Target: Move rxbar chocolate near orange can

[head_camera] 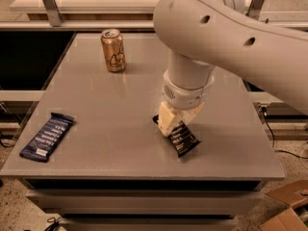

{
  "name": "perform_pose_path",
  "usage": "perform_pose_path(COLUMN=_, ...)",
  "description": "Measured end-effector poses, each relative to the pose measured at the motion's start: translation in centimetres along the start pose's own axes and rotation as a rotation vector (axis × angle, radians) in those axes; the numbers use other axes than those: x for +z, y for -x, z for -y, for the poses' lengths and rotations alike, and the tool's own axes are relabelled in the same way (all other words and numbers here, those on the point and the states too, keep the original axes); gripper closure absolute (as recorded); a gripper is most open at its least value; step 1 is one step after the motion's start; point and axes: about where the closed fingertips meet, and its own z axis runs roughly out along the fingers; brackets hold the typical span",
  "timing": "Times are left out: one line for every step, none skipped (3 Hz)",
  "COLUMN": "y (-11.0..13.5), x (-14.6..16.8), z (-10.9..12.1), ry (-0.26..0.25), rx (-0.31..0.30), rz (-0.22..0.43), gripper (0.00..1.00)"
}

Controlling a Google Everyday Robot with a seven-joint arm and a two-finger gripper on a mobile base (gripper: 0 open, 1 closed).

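The rxbar chocolate (184, 139), a flat black wrapper with white text, is held diagonally at the table's centre right. My gripper (177, 120) comes down from the big white arm onto the bar's far end. Its cream fingers (166, 120) straddle the bar and are closed on it, and the bar's near end is just lifted off the table. The orange can (113, 50), golden with a silver top, stands upright at the far left of the table, well apart from the bar and the gripper.
A dark blue bar wrapper (47, 136) lies near the table's left front edge. The grey table (110, 105) ends just in front of the bar. A cardboard box (288, 211) sits on the floor at the lower right.
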Motion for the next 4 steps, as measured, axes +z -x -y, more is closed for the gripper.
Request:
perform_pose_path(y=1.5, x=-1.9, z=1.2, ry=-0.012, rx=-0.066, rz=0.05, gripper=1.0)
perform_pose_path(y=2.7, x=-3.7, z=2.0, ry=0.003, rx=-0.157, rz=0.109, gripper=1.0)
perform_pose_path(y=3.1, x=-3.9, z=2.0, ry=0.0, rx=-0.161, rz=0.116, gripper=1.0)
perform_pose_path(y=5.8, x=-4.4, z=1.8, ry=-0.023, rx=-0.221, rz=0.121, gripper=1.0)
